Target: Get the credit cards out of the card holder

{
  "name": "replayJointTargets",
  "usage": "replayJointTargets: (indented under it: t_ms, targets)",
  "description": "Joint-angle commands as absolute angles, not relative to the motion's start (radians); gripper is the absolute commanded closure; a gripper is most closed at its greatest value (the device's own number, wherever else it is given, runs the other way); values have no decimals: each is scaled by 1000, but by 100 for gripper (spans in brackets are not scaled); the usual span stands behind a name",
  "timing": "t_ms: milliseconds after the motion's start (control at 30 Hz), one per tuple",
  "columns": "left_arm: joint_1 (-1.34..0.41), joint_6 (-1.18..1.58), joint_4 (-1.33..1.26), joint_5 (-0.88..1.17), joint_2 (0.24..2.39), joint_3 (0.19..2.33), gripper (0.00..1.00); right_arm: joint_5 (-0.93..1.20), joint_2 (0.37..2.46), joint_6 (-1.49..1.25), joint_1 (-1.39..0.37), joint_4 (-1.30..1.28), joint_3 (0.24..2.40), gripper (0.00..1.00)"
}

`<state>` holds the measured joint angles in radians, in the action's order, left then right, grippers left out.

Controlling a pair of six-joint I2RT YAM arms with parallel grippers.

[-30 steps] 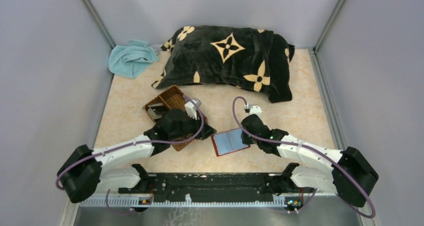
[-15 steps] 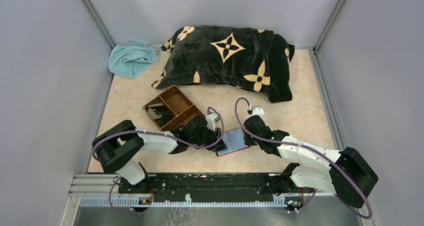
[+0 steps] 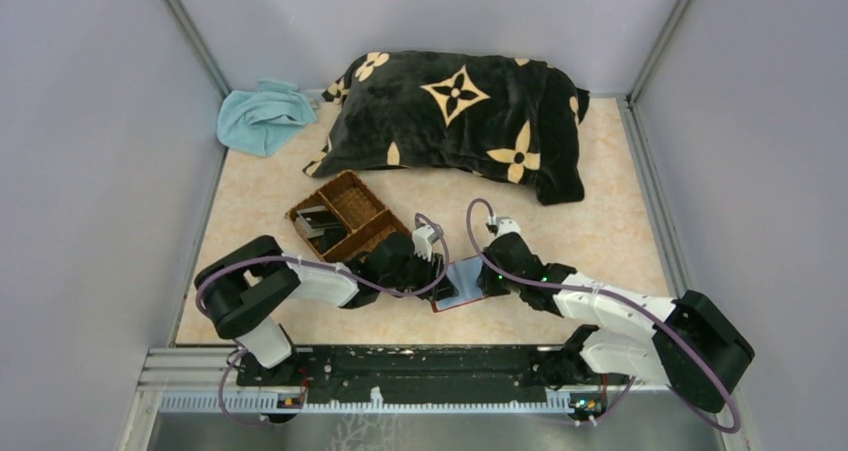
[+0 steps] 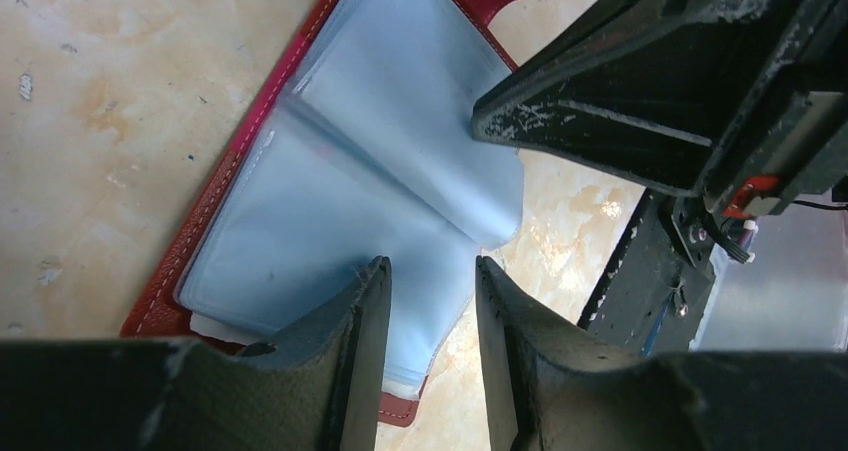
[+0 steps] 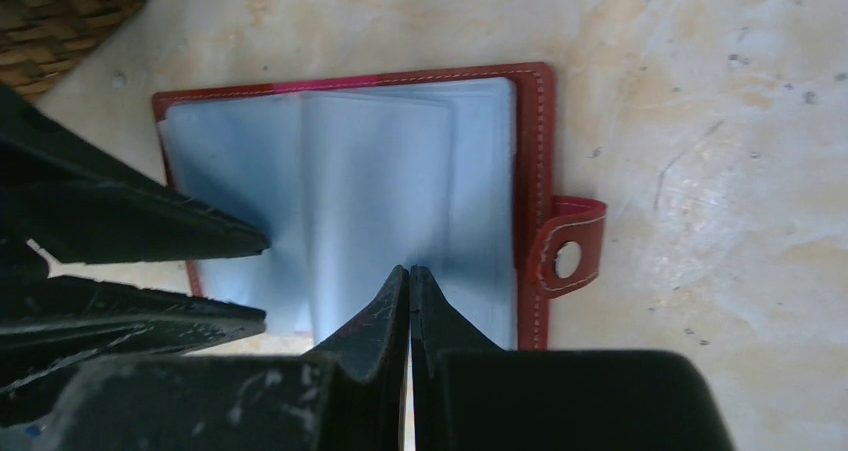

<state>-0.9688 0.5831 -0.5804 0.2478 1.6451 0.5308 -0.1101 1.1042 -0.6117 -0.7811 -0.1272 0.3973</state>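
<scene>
Near the front middle of the beige marbled table (image 3: 620, 221): red leather card holder (image 5: 530, 151), lying open, clear plastic sleeves (image 4: 380, 171) facing up.
Left gripper (image 4: 430, 271): fingers a narrow gap apart, over the sleeves' edge.
Right gripper (image 5: 408, 276): fingers pressed together, tips on the sleeves; whether one is pinched, I cannot tell.
Beside the holder: brown wicker basket (image 3: 345, 216).

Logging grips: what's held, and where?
Left end effector: open, nothing held. Right end effector: shut at the clear sleeves of the card holder; a pinch cannot be told.

Left gripper (image 4: 432, 271) jaws parted over open red card holder (image 4: 330, 181); right gripper (image 4: 497, 118) tip touching sleeves.
</scene>
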Motion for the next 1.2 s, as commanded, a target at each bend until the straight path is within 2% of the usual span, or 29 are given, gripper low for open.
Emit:
replayJointTargets:
  t_ms: [0, 100, 300, 367, 433, 733, 1167]
  targets:
    - [-972, 580, -579, 249, 1659, 511, 55, -32, 1041, -604, -776, -57, 404, 100]
    - [-985, 546, -552, 203, 1601, 514, 50, -60, 987, -586, -776, -105, 421, 96]
    - [-985, 543, -486, 176, 1451, 531, 31, -123, 919, -568, -776, -170, 437, 58]
    - [-985, 545, -495, 159, 1393, 519, 12, -134, 908, -574, -776, -173, 432, 51]
    - [-985, 546, -474, 151, 1344, 520, 2, -138, 900, -584, -775, -172, 425, 46]
    - [-985, 556, -350, 79, 1219, 517, 1, -137, 859, -597, -772, -182, 402, 45]
    - [-985, 622, -205, -65, 1193, 546, 1, -168, 704, -596, -772, -302, 388, 45]
